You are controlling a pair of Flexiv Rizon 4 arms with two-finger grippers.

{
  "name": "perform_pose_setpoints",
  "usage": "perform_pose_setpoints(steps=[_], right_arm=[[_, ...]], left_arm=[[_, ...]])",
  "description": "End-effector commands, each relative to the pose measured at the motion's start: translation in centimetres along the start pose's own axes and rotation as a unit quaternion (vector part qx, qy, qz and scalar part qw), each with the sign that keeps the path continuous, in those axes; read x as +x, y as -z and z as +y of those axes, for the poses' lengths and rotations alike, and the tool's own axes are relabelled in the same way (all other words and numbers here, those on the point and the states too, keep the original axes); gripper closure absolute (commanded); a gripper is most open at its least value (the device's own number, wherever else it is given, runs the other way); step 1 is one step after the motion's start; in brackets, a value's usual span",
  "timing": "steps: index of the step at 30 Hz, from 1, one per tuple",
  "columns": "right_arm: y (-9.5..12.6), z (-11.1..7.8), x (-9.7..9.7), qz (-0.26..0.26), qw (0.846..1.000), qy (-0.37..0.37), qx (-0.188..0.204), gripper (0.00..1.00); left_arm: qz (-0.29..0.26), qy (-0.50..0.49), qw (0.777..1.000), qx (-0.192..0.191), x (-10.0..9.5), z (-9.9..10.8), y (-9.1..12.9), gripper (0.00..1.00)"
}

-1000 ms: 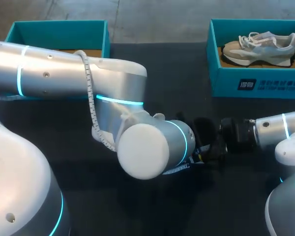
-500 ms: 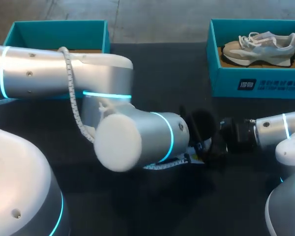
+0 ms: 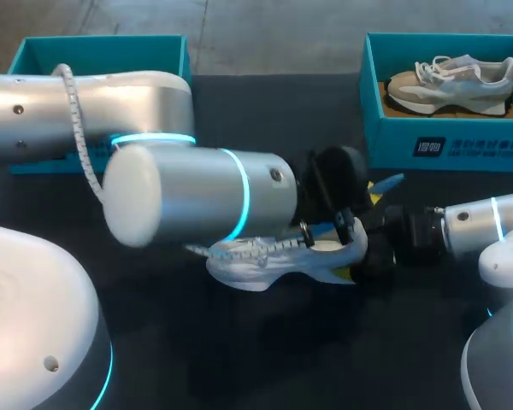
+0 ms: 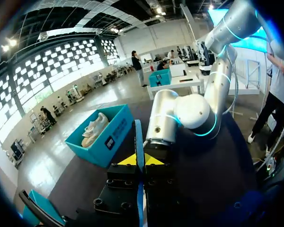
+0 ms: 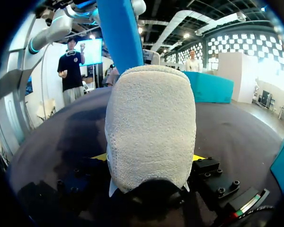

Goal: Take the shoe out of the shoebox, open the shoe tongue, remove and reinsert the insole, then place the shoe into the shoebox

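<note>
A white sneaker [image 3: 269,259] lies on the black table, toe toward my left. My right gripper [image 3: 363,256] is shut on its heel; in the right wrist view the fuzzy heel [image 5: 151,118] fills the space between the yellow tips of that gripper [image 5: 149,158]. My left gripper [image 3: 369,195] hangs just above the heel, shut on a thin blue insole [image 3: 386,183] that sticks out to the right. In the left wrist view the insole [image 4: 138,137] stands edge-on between the closed tips of the left gripper [image 4: 141,160]. The insole [image 5: 120,33] also rises above the heel.
A teal shoebox [image 3: 445,141] at the back right holds a second beige sneaker [image 3: 449,84]. Another teal shoebox [image 3: 103,55] stands at the back left, partly behind my left arm [image 3: 197,196]. The box with the sneaker [image 4: 102,130] also shows ahead of the left gripper.
My left arm has swung its elbow leftward and upward, uncovering the white sneaker. The blue insole now shows above the heel. The right arm has stayed put.
</note>
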State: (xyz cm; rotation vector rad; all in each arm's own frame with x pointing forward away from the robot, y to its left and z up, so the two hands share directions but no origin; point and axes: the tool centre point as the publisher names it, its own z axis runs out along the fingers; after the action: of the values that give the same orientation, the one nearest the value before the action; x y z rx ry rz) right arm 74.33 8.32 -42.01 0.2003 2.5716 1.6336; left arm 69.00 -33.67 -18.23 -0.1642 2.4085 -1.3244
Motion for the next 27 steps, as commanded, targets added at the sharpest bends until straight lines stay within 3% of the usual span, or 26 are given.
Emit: perform_pose_setpoints(steps=[1,13,19,27], right_arm=[[-0.1,0.1,0.1,-0.001,1.000,0.000,0.002,1.00],[-0.1,0.1,0.1,-0.001,1.000,0.000,0.002,1.00],[-0.1,0.1,0.1,-0.001,1.000,0.000,0.002,1.00],[-0.1,0.1,0.1,-0.001,1.000,0.000,0.002,1.00]], left_arm=[[0.070,0.010,0.997,0.021,-1.6,-1.0,0.8,1.00],[0.101,0.026,0.989,0.102,-3.1,-6.7,3.2,1.00],[0.100,0.025,0.989,0.108,-3.5,-7.9,3.6,1.00],[0.103,0.041,0.990,0.087,-4.7,-8.0,3.4,1.00]])
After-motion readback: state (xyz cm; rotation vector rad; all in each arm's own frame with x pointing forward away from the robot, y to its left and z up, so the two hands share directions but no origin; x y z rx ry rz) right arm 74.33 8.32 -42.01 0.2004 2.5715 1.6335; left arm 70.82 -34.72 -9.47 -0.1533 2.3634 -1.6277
